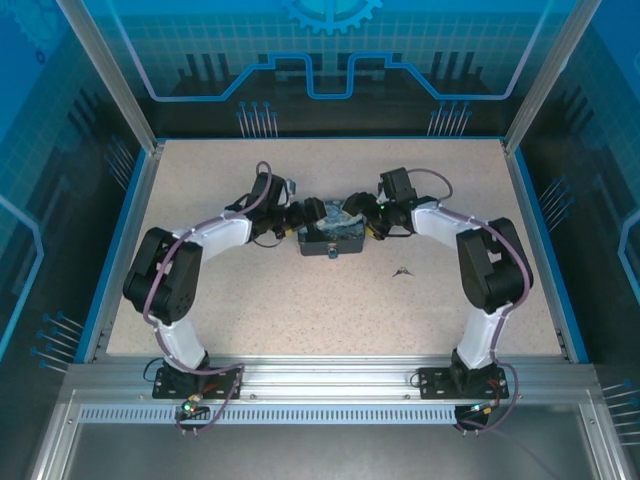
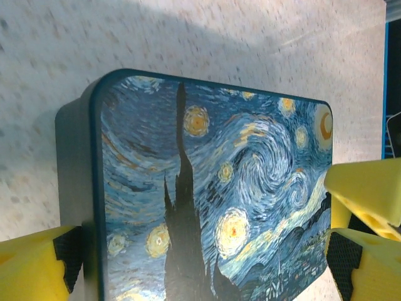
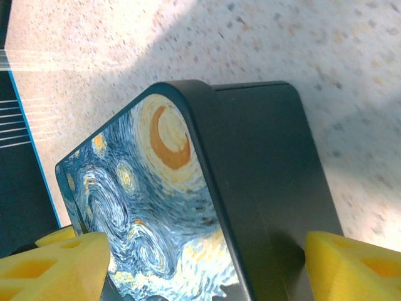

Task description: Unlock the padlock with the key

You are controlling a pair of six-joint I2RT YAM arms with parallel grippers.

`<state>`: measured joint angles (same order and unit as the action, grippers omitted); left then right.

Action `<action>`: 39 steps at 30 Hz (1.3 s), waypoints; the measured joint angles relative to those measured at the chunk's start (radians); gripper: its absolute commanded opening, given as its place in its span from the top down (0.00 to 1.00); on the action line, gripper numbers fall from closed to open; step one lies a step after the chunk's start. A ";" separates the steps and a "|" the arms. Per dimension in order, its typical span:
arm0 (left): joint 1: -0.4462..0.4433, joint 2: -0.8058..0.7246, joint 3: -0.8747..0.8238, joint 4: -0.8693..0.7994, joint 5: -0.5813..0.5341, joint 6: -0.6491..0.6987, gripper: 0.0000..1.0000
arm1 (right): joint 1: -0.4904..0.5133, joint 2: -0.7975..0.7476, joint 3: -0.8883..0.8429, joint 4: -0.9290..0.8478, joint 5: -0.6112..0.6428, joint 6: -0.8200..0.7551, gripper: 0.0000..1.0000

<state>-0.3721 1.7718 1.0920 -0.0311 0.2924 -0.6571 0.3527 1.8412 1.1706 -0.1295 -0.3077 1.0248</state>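
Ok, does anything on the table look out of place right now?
The key lies loose on the table, well right of the box, while the left tool and right tool both straddle the box.

Premises were a robotics test cell: aluminium frame (image 1: 330, 375), blue circuit-print panels (image 1: 330, 50), left arm (image 1: 180, 280) and right arm (image 1: 490, 285) bolted at the surface's (image 1: 300, 310) near edge.

Tabletop (image 1: 300, 300): speckled beige, matte, flat.
Rim (image 1: 133, 240): a thin blue border along the tabletop's left, right and far sides.
Posts (image 1: 105, 75): slanting silver aluminium bars rising from the far corners.
Rail (image 1: 330, 378): silver aluminium extrusion across the near edge, with a slotted strip (image 1: 330, 412) just below it.
Panels (image 1: 330, 60): see-through walls printed with a blue grid and circuit lines.
Gear emblem (image 1: 330, 12): top centre of the far panel.
Light: bright and even from above, soft shadows on the tabletop.
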 measured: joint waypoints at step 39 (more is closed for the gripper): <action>-0.003 -0.454 -0.370 0.051 -0.086 -0.081 0.01 | -0.119 -0.388 -0.274 -0.306 0.206 -0.386 0.19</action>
<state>-0.3752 1.3182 0.7223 0.0204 0.2062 -0.7383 0.2333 1.4528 0.8963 -0.4358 -0.1017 0.6384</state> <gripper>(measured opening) 0.989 0.830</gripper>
